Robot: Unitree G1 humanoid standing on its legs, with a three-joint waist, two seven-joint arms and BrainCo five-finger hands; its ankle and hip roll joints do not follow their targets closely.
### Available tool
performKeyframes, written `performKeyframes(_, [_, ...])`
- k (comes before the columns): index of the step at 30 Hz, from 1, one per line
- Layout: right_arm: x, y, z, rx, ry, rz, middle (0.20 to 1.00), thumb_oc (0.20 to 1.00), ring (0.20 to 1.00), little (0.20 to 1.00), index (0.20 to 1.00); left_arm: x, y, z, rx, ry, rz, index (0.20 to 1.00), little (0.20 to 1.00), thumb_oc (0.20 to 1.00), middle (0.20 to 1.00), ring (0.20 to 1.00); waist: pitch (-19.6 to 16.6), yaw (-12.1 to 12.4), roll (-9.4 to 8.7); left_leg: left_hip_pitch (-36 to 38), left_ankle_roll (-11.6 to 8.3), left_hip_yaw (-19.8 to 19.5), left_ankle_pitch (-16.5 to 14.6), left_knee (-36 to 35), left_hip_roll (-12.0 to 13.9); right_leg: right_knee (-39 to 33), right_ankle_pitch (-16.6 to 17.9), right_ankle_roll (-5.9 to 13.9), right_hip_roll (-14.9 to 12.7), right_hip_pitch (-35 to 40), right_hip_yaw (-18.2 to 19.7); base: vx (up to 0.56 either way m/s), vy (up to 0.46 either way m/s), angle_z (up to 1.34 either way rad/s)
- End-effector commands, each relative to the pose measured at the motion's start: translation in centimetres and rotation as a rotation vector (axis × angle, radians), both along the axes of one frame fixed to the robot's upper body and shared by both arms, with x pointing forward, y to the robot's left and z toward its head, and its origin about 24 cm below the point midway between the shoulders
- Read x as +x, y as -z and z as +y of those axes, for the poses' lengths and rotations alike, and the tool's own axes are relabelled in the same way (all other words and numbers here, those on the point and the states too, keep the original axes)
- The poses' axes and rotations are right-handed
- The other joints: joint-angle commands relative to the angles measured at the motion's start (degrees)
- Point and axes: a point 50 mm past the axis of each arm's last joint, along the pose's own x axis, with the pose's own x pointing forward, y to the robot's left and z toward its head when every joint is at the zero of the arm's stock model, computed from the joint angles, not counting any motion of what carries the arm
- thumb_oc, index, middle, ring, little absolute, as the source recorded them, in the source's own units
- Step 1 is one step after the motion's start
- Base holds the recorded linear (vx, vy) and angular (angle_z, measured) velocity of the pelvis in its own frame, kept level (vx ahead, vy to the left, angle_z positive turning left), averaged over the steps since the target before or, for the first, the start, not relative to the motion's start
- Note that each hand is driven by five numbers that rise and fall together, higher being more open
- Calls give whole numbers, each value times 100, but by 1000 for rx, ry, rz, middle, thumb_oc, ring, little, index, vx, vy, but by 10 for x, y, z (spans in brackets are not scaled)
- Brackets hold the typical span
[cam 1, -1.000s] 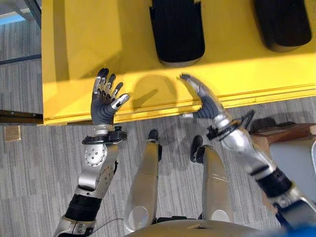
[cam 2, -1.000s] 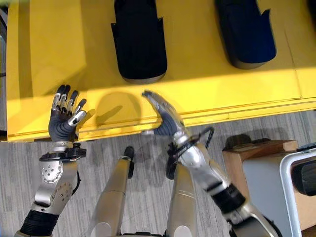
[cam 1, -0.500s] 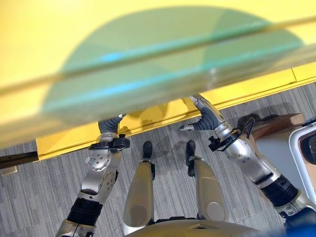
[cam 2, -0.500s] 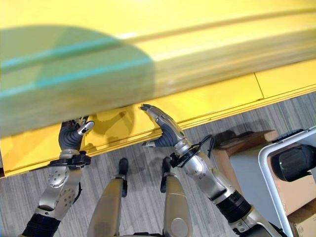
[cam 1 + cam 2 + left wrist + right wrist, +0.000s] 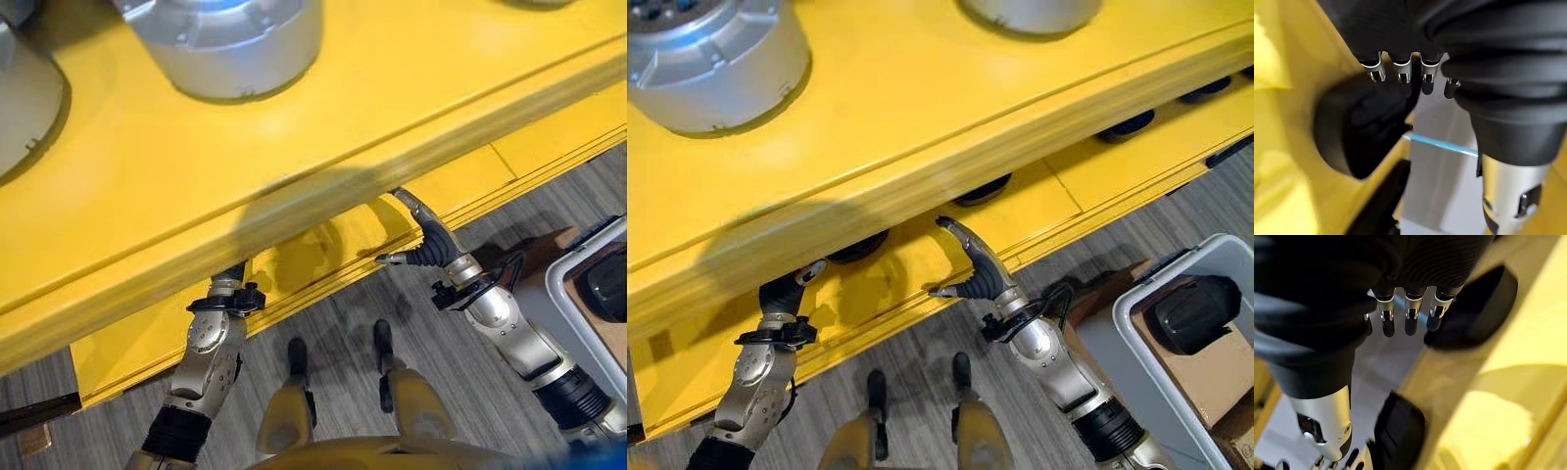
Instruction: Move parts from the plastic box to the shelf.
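The yellow shelf (image 5: 921, 127) had two levels. On the top level sat big round silver parts (image 5: 710, 54). On the low level, tucked under the top one, sat a row of black parts (image 5: 982, 189). So some parts looked to be on the shelf already, though I could not tell which of them came out of the box.

The plastic box (image 5: 1156, 284) stood on the floor to the far right, well apart from both hands. At least one black part (image 5: 1192, 311) lay inside it. That part had not been moved yet, so the job looked only partly done.

The right hand (image 5: 978, 276) was held over the near edge of the low level. Its fingers were straight and spread, with the thumb sticking out to the side. It held nothing. In the right wrist view, a black part (image 5: 1474, 308) lay just past the fingertips, not touching them as far as I could tell.

The left hand (image 5: 782, 294) reached in under the top level on the left side. In the left wrist view its fingers (image 5: 1400, 68) looked loose and empty, close to another black part (image 5: 1361, 127) on the low level.

I think the next thing needed was to turn to the box on the right and pick up the black part there.
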Motion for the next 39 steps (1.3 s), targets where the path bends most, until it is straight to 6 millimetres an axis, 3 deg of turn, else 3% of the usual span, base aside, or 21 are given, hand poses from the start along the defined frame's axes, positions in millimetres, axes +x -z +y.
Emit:
performKeyframes(1, [-8, -16, 2, 110, -44, -75, 1000, 1000, 1000, 1000, 1000, -2, 2, 0, -18, 20, -12, 1000, 1000, 1000, 1000, 1000, -217, 14, -71, -402, -204, -392, 1037, -156, 295, 251, -500, 87, -23, -9, -63, 26, -166, -20])
performKeyframes(7, [-9, -12, -11, 147, 14, -55, 1000, 1000, 1000, 1000, 1000, 0, 9, -13, -26, 74, 15, 1000, 1000, 1000, 1000, 1000, -263, -69, 53, -402, -210, -296, 1337, 222, 311, 326, -675, -104, 19, 278, -215, 37, -159, 3])
performKeyframes(9, [-8, -12, -12, 147, 29, -58, 1000, 1000, 1000, 1000, 1000, 1, 8, -15, -32, 87, 10, 1000, 1000, 1000, 1000, 1000, -283, -113, 8, -415, -117, -179, 1055, 461, 156, 254, -680, -125, -37, 370, -276, 32, -138, 39])
performKeyframes(10, [-7, -9, -12, 150, 36, -44, 1000, 1000, 1000, 1000, 1000, 1, 9, -15, -28, 82, 12, 1000, 1000, 1000, 1000, 1000, -318, -46, -44, -408, 29, -445, 537, 636, -315, 155, -643, -102, -72, 491, -231, 89, -93, 46])
performKeyframes(12, [-8, -5, -9, 167, 31, -27, 1000, 1000, 1000, 1000, 1000, -2, 10, -13, -29, 70, 17, 1000, 1000, 1000, 1000, 1000, -413, 36, -54, -428, 204, -889, 197, 638, -892, 46, -562, -72, -31, 561, -102, 144, -26, 4])
performKeyframes(13, [-8, 1, -6, 170, 24, 5, 1000, 1000, 1000, 1000, 1000, -6, 13, -12, -22, 70, 27, 1000, 1000, 1000, 1000, 1000, -476, 175, -61, -450, 355, -1486, 97, 630, -1531, 12, -470, -55, 57, 605, 54, 156, -7, -35])
performKeyframes(16, [-5, 6, 3, 189, -2, 34, 1000, 1000, 1000, 1000, 1000, -14, 13, -9, -13, 62, 27, 1000, 1000, 1000, 1000, 1000, -534, 424, -116, -510, 576, -2793, 24, 791, -2478, -14, -367, -44, 338, 603, 590, 114, 27, -72])
performKeyframes(17, [-3, 5, 7, 193, -14, 38, 1000, 1000, 1000, 1000, 1000, -15, 12, -8, -11, 64, 23, 1000, 1000, 1000, 1000, 1000, -556, 475, -121, -548, 586, -3024, 75, 826, -2621, 2, -334, -37, 418, 571, 772, 40, 50, -128])
performKeyframes(20, [-3, 5, 20, 290, -83, 94, 1000, 1000, 1000, 1000, 1000, -15, 14, -7, -13, 82, 33, 1000, 1000, 1000, 1000, 1000, -838, 458, -229, -352, 634, -2936, 181, 447, -2384, -176, -200, 0, 598, 560, 1155, 61, 80, -184])
performKeyframes(28, [-2, 6, 34, 332, -140, 149, 1000, 1000, 1000, 1000, 1000, -22, 18, 3, -20, 39, 64, 1000, 1000, 1000, 1000, 1000, -908, 596, -274, -29, 829, -2690, 85, 323, -2334, -85, -173, 40, 666, 677, 1443, 68, 63, -47])
performKeyframes(32, [-2, 8, 38, 343, -150, 161, 1000, 1000, 1000, 1000, 1000, -24, 18, 3, -7, 40, 68, 1000, 1000, 1000, 1000, 1000, -942, 619, -220, 127, 940, -2532, -44, 344, -2332, -36, -163, 91, 713, 748, 1682, 50, 84, -30])
performKeyframes(39, [-7, 14, 35, 361, -132, 194, 1000, 1000, 1000, 1000, 1000, -23, 21, 1, 7, 38, 86, 1000, 1000, 1000, 1000, 1000, -1031, 438, -52, 254, 998, -2081, -90, 140, -2237, 91, -163, 189, 787, 668, 2138, 27, 91, -56])
